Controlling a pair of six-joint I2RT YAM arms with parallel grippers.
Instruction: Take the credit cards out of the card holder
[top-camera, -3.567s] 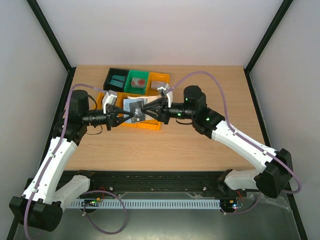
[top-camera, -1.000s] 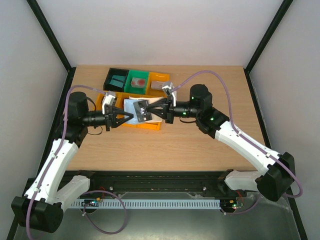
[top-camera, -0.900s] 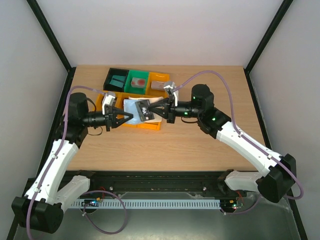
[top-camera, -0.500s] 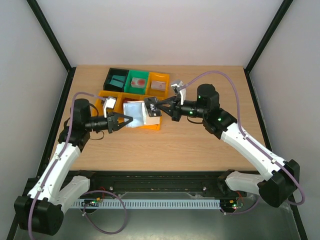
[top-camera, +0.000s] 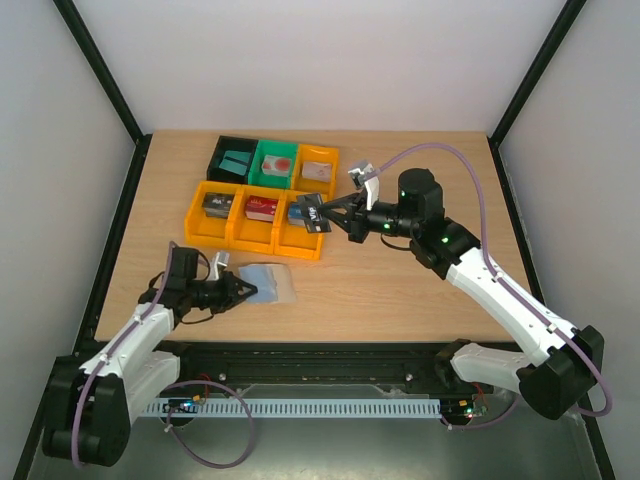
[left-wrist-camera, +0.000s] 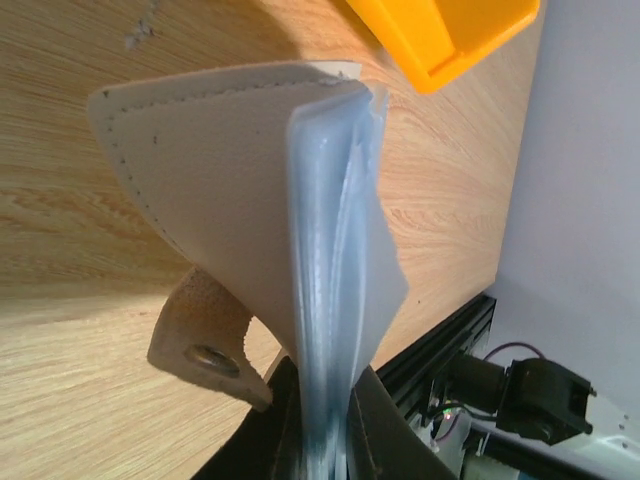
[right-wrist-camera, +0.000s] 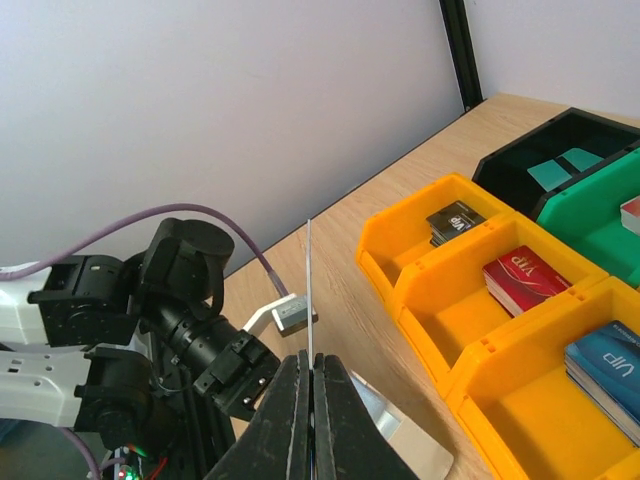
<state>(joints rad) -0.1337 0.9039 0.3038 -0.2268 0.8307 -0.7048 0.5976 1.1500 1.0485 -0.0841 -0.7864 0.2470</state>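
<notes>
The card holder (top-camera: 268, 281), tan-beige outside and grey-blue inside, is held just over the table near the front left. My left gripper (top-camera: 243, 292) is shut on its near edge, and in the left wrist view the card holder (left-wrist-camera: 250, 200) stands half open between the jaws of the left gripper (left-wrist-camera: 322, 388). My right gripper (top-camera: 338, 212) is shut on a dark credit card (top-camera: 314, 213), held in the air by the right end of the orange bin (top-camera: 205, 226). Seen edge-on, that credit card (right-wrist-camera: 309, 290) rises from the right gripper (right-wrist-camera: 311, 360).
The orange bin (right-wrist-camera: 420, 290) holds a black card (right-wrist-camera: 455, 222), a red card (right-wrist-camera: 525, 278) and a blue card (right-wrist-camera: 610, 362). Behind it stand a black bin (top-camera: 215, 160) with a teal card (top-camera: 235, 161), a green bin (top-camera: 275, 178) and a small orange bin (top-camera: 317, 153).
The left arm pulled back to the near left and lowered the card holder to just over the table. The right gripper drew the dark card away to the right, clear of the holder.
</notes>
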